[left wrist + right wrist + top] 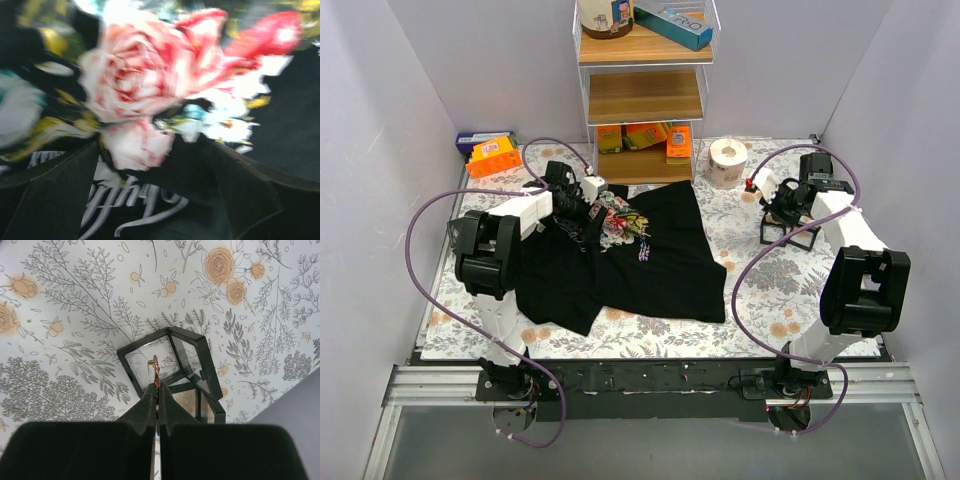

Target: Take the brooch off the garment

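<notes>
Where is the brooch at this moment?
Right wrist view: the brooch is pinched by the right tool, in front of the black-framed box, on the table's right side, apart from the garment.

Top view looks down over everything — left wrist hugs the garment (150, 90), right wrist faces tablecloth (75, 315)

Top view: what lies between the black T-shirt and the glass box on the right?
Between T-shirt and box, the top view shows only flowered tablecloth, with a purple cable looping over it.
</notes>
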`<state>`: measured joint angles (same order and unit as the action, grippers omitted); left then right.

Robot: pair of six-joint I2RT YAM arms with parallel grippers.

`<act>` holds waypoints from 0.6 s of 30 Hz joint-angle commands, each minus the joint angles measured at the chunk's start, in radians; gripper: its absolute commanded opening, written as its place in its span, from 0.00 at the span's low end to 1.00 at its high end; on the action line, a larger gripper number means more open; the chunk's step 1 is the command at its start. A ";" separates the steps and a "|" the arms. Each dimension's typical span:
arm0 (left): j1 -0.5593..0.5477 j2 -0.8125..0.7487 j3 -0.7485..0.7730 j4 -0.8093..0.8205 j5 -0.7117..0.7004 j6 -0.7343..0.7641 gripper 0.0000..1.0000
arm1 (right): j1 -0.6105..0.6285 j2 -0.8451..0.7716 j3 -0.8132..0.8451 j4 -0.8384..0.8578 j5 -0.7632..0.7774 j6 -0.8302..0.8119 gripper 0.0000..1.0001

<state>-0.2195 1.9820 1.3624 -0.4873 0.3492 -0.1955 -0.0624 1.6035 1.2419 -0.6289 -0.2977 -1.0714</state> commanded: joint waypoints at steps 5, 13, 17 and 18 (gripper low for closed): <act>0.003 -0.242 -0.008 -0.240 0.533 -0.062 0.98 | -0.005 0.001 -0.051 0.179 0.022 -0.170 0.01; 0.003 -0.290 0.007 -0.205 0.452 -0.219 0.98 | 0.021 -0.016 -0.211 0.388 0.094 -0.297 0.01; 0.003 -0.275 0.024 -0.201 0.425 -0.219 0.98 | 0.026 0.015 -0.225 0.445 0.159 -0.302 0.01; 0.003 -0.272 0.027 -0.203 0.421 -0.219 0.98 | 0.026 0.024 -0.223 0.457 0.167 -0.299 0.01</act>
<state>-0.2173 1.7153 1.3514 -0.6819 0.7837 -0.3889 -0.0402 1.6188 1.0164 -0.3077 -0.1925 -1.3300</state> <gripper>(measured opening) 0.981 0.031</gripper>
